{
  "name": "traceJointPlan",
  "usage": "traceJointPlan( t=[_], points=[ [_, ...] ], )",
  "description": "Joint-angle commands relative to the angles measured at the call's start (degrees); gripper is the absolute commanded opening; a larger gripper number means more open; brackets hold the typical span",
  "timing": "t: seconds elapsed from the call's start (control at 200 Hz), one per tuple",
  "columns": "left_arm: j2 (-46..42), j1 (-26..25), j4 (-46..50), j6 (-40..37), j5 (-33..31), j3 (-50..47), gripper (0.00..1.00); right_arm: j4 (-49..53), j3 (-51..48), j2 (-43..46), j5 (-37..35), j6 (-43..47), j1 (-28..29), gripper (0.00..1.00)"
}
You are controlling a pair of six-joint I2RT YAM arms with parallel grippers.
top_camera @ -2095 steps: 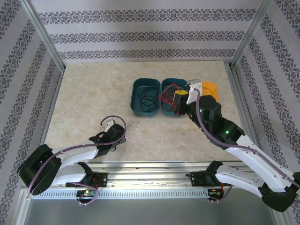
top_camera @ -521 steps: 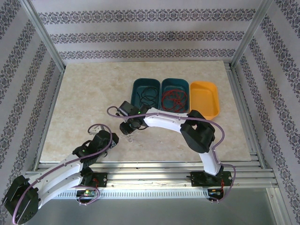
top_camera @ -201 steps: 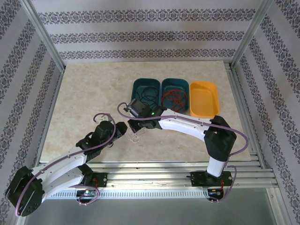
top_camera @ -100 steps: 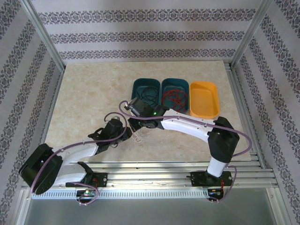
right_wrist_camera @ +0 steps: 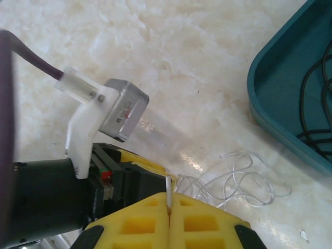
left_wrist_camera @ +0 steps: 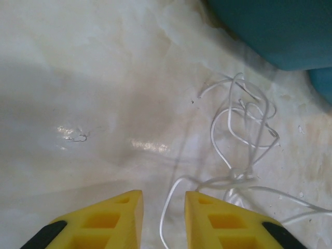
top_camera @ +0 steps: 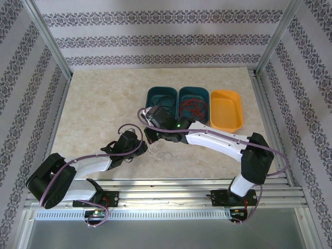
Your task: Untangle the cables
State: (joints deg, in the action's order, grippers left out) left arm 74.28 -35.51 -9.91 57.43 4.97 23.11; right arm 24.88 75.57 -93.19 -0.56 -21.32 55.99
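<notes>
Nearest to me, at the bottom of the top view, both arms reach from their bases toward the middle of the marble table (top_camera: 88, 104). The left gripper (top_camera: 144, 147) comes in from the lower left, and the right gripper (top_camera: 152, 139) comes in from the right, its arm bent across the lower middle of the frame. The two grippers are very close together, just above the white cable (top_camera: 156, 152), which lies as a small loose tangle on the table slightly below the centre.

In the left wrist view, the left gripper (left_wrist_camera: 163, 196) has its yellow fingers (left_wrist_camera: 116, 215) apart with a narrow gap. One strand of the white cable (left_wrist_camera: 244, 140) runs into this gap at the bottom, and the rest is spread in loops at the right of the frame.

In the right wrist view, the right gripper (right_wrist_camera: 169, 196) has its fingers (right_wrist_camera: 140, 220) pressed together, with a thin strand of the white cable (right_wrist_camera: 233, 181) pinched between the tips. The remaining loops lie on the table at the lower right.

Further back, above the centre of the top view, three trays stand in a row. The left teal tray (top_camera: 155, 94) holds the black cable (top_camera: 165, 106), the middle teal tray (top_camera: 202, 94) holds the red cable (top_camera: 193, 109), and the orange tray (top_camera: 226, 111) is on the right.
</notes>
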Motion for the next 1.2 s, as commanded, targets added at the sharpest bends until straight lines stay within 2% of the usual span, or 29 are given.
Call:
traceJointPlan(
  t=[0.0, 0.15, 0.24, 0.29, 0.48, 0.54, 0.675, 0.735, 0.944, 1.194],
  points=[
    [0.5, 0.4, -2.3, 0.1, 0.3, -0.6, 0.26, -2.0, -0.2, 4.3, 0.2, -0.6, -0.4, 0.00],
    [1.0, 0.4, -2.9, 0.2, 0.4, -0.3, 0.26, -2.8, 0.0, 7.6, -0.3, 0.3, -0.7, 0.00],
    [1.3, 0.4, -4.2, 0.5, 0.7, -0.1, 0.39, -3.2, -0.1, 8.6, -0.1, 0.3, -0.9, 0.00],
    [1.3, 0.4, -5.5, 0.8, 1.2, -0.2, 0.44, -3.4, -0.2, 8.8, 0.2, 0.2, -0.9, 0.00],
    [0.8, 0.4, -7.1, 1.2, 1.7, 0.1, 0.44, -3.8, -1.0, 8.5, 0.8, -0.9, -1.0, 0.00],
    [0.5, 0.4, -7.0, 1.2, 1.4, -0.1, 0.37, -4.0, -1.3, 8.5, 1.6, -1.3, -1.1, 0.00],
    [-0.6, 0.4, -6.2, 2.4, -0.2, -1.2, 0.08, -3.8, -1.6, 9.0, 1.7, -1.1, -1.4, 0.00],
    [-1.3, 0.5, -5.2, 3.3, -1.7, -2.2, 0.01, -3.4, -1.8, 9.6, 1.0, -0.6, -1.8, 0.00],
    [-6.5, 0.8, 0.6, 4.5, -6.0, -4.3, 0.00, -1.0, -4.6, 14.2, -3.6, 0.6, -5.1, 0.00],
    [-15.7, 2.1, 9.2, 3.2, -9.6, -5.2, 0.00, 0.6, -11.6, 22.5, -6.2, -0.5, -12.7, 0.00]
  ],
)
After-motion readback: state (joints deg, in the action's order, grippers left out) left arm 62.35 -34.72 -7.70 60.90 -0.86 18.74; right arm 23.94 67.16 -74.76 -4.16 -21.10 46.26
